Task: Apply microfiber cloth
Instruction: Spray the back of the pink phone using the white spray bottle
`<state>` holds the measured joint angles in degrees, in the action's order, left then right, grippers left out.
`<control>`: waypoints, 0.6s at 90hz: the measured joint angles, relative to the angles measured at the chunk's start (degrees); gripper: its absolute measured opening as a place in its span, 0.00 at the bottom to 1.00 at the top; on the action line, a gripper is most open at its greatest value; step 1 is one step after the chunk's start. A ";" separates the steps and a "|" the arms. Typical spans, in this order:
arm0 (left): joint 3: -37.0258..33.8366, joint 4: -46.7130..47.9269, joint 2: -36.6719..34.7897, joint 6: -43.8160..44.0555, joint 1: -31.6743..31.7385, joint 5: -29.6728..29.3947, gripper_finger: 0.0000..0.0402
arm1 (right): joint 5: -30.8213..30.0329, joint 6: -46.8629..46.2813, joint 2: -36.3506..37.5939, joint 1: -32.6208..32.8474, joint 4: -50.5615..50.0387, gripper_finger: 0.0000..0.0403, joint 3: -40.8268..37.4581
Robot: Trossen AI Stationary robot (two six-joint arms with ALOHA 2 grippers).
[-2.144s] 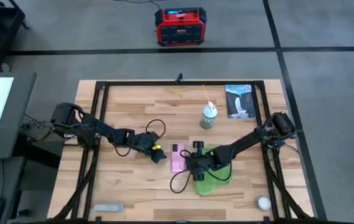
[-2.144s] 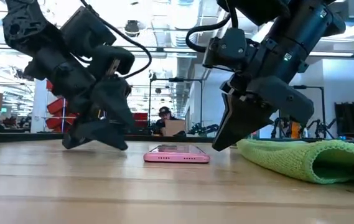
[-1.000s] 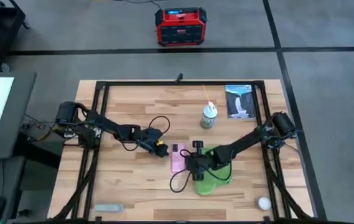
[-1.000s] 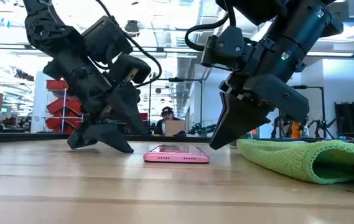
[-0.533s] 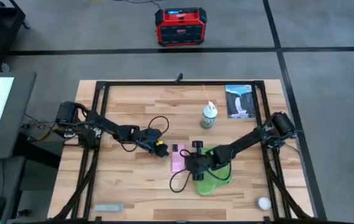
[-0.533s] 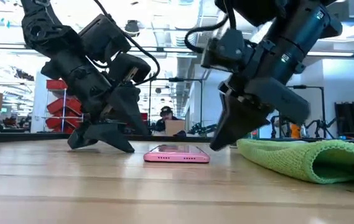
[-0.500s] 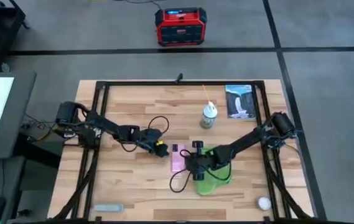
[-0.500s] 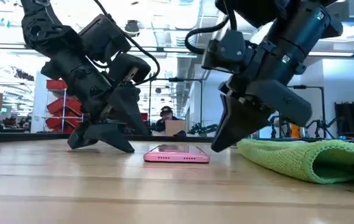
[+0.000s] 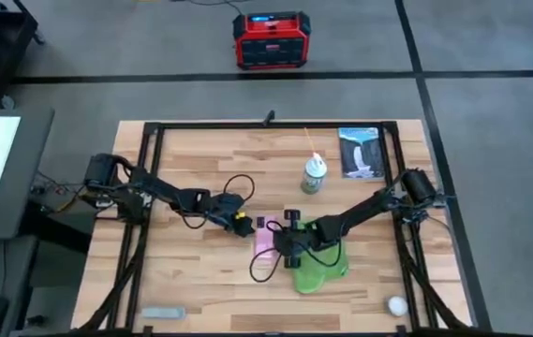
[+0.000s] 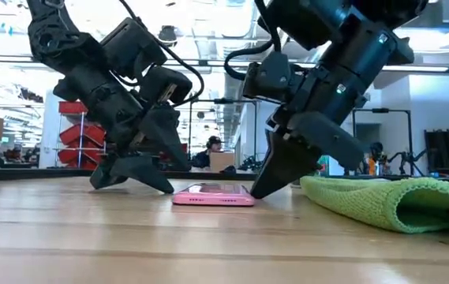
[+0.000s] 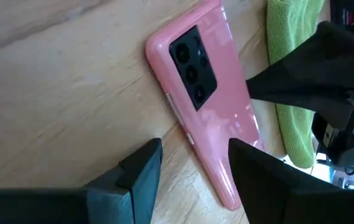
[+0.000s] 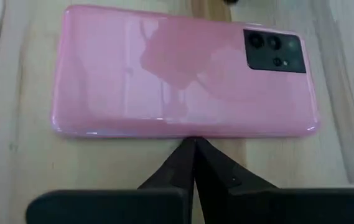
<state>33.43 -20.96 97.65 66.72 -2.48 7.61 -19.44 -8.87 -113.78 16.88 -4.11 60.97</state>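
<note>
The view from above is bright and even, with only soft, small shadows under the arms on the surface (image 9: 200,271).

In the low view, strong light comes from the ceiling lamps and windows at the top of the frame, so the room behind looks washed out and hazy. Both arms show up dark against it. The near edge of the surface at the bottom is blurry.

In the wrist views, the phone (image 12: 183,71) is shiny and has pale glare patches on its back. The left tool (image 11: 192,168) and the right tool (image 12: 193,162) are close to the lens and look soft and blurred.
</note>
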 joint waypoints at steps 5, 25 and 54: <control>0.04 -0.46 0.00 -0.07 -0.19 -0.42 0.42 | 0.56 0.33 -0.04 -0.51 0.47 0.00 0.24; 0.04 -0.63 0.00 -0.26 -0.83 -1.15 0.42 | 2.51 2.02 -0.21 -2.17 2.18 0.00 0.90; 0.08 -1.02 1.34 0.56 -1.12 -0.97 0.42 | 3.73 3.31 -0.28 -3.17 3.93 0.00 0.87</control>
<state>33.51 -21.98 98.99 67.28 -3.60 6.64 -15.71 -5.56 -114.06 13.71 -0.18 61.84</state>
